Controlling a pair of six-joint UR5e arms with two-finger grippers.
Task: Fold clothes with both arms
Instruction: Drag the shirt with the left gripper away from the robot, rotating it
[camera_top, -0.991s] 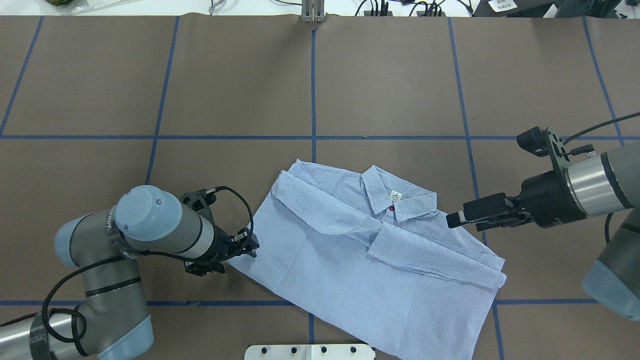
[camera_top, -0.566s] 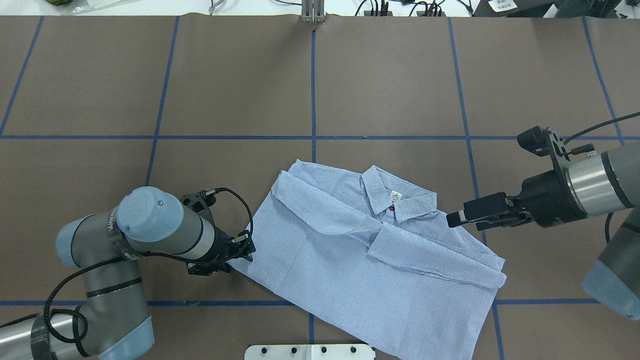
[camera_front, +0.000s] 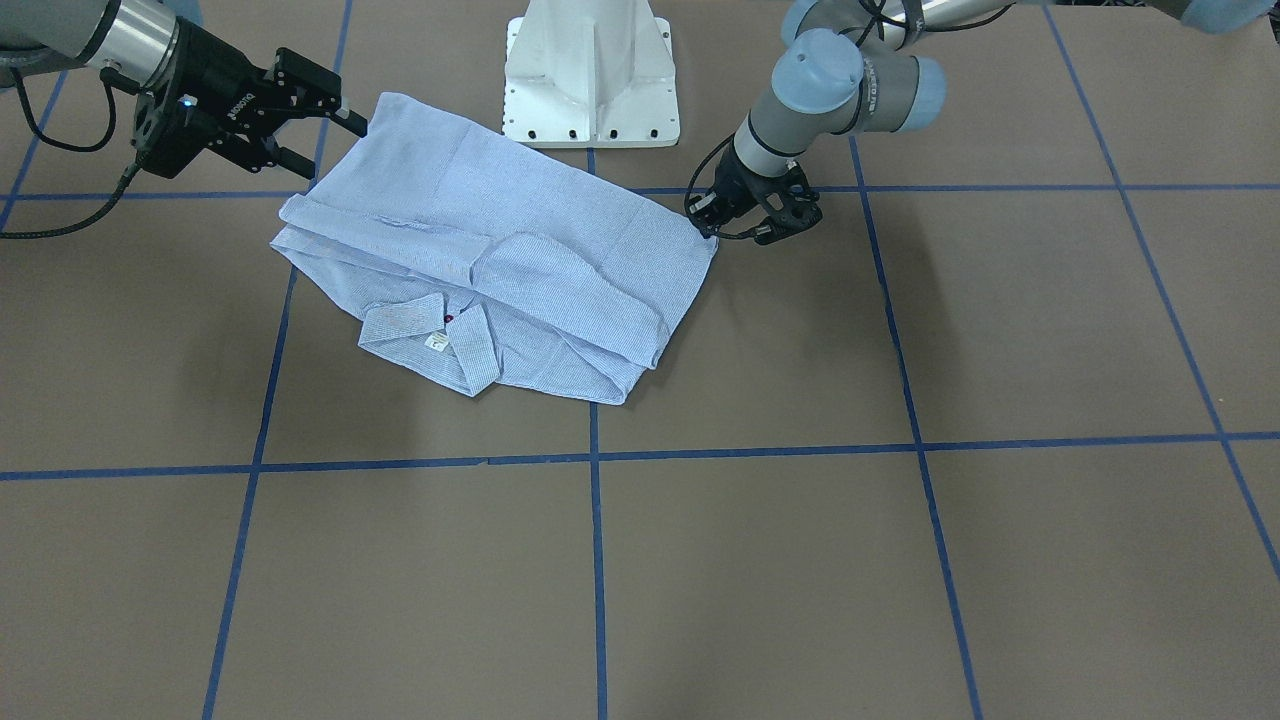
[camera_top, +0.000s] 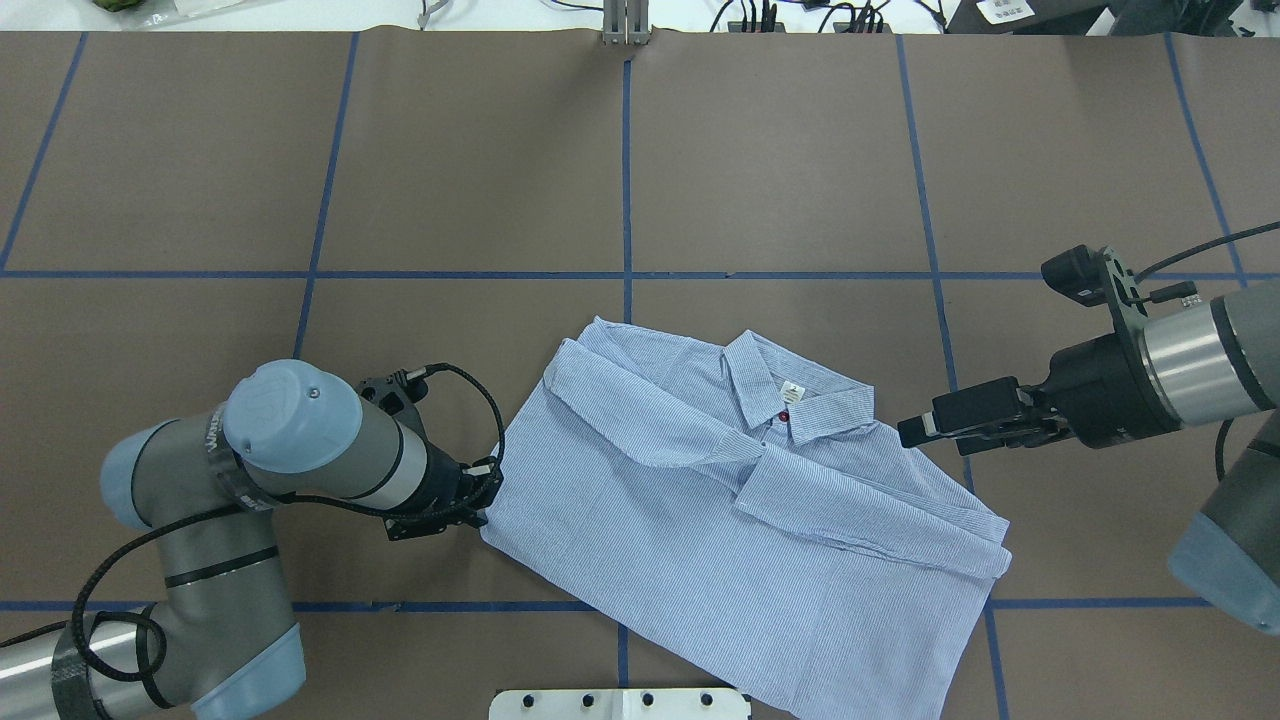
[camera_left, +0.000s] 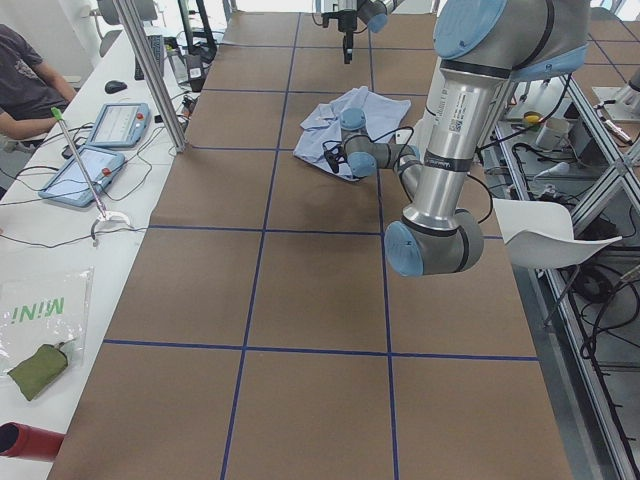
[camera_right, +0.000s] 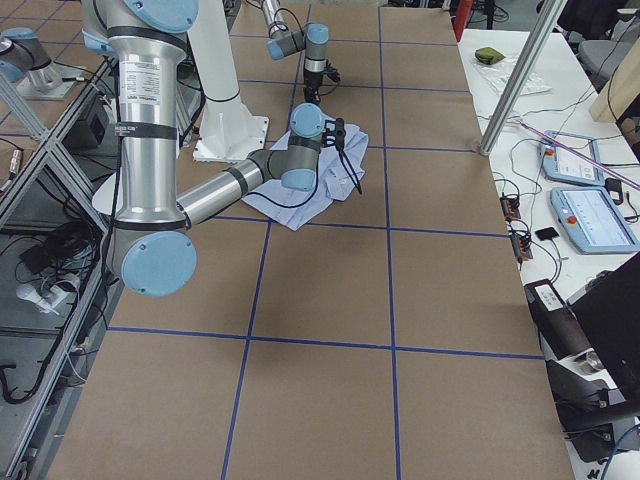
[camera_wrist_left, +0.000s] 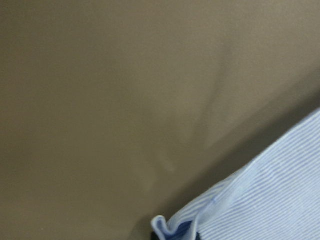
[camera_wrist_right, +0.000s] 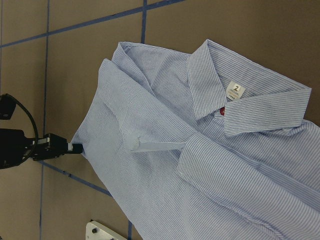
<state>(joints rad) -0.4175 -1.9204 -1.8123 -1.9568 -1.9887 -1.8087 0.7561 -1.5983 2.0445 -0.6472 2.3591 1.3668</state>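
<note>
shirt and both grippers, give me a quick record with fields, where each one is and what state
shirt: flat on the table, sleeves folded in over the body
collar: on the side away from the robot, neck label showing
left gripper: low at the shirt's side edge, touching the cloth; grip not clear
right gripper: open, beside the shoulder near the collar, holding nothing
fold progress: body not yet folded over
</note>
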